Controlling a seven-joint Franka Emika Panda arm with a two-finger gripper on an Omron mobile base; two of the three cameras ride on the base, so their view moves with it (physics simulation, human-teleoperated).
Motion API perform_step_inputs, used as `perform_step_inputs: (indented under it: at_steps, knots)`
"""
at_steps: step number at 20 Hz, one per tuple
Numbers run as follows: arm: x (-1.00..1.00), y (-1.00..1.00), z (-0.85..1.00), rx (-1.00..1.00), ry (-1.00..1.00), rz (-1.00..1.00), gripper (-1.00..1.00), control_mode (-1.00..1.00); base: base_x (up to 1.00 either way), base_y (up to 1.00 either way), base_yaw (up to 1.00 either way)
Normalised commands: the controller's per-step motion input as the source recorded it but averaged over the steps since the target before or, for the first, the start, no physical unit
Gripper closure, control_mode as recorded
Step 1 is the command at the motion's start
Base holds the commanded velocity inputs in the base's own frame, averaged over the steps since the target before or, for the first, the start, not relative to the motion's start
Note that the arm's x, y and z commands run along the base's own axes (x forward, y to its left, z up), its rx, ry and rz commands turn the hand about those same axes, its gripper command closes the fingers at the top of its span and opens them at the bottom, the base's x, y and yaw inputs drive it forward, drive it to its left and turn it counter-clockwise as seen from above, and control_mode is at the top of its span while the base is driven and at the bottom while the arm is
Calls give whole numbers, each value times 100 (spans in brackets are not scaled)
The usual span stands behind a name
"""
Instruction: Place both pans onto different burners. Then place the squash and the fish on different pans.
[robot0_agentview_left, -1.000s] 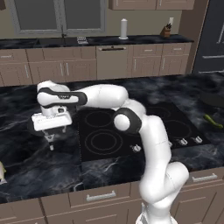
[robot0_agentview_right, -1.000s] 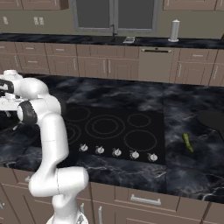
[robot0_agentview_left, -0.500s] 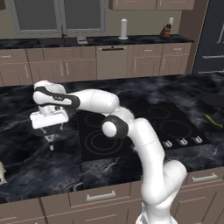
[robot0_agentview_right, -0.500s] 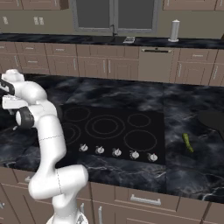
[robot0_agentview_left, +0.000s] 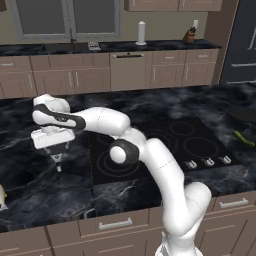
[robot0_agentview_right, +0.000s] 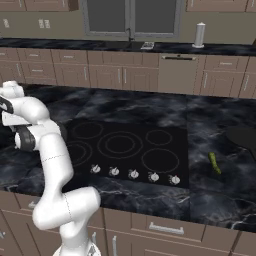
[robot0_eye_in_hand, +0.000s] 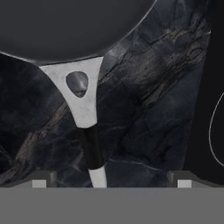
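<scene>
One dark pan lies on the black marble counter left of the cooktop. Its silver and black handle runs toward my gripper. The gripper is open, a fingertip on each side of the handle and well clear of it. In the left base view the gripper hangs just above the counter. The other pan sits far right on the counter, with the green squash in front of it. A pale tan shape, probably the fish, is cut off at the frame's left edge. The burners carry nothing.
The glossy cooktop has silver knobs along its front edge. One edge of it and a burner ring show to the right in the hand view. A white canister and a knife block stand on the back counter.
The hand has stayed over the left counter while the elbow swung left and down. The jaws stayed open.
</scene>
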Motion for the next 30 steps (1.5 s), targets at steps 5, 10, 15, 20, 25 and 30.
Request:
perform_step_inputs:
  at_steps: [5, 10, 15, 20, 25, 30]
  knots:
    - [0, -1, -1, 16, -5, 0, -100, -100, 0, 0, 0]
    - [0, -9, -22, 15, -5, 0, -100, -100, 0, 0, 0]
    - [0, -6, -36, 15, -10, 0, -100, -100, 0, 0, 0]
    - [0, 0, -24, 7, -4, 0, -100, -100, 0, 0, 0]
    - [-7, 0, -29, 2, -3, 0, -100, -100, 0, 0, 0]
    - [-14, 0, -27, 1, -4, 0, -100, -100, 0, 0, 0]
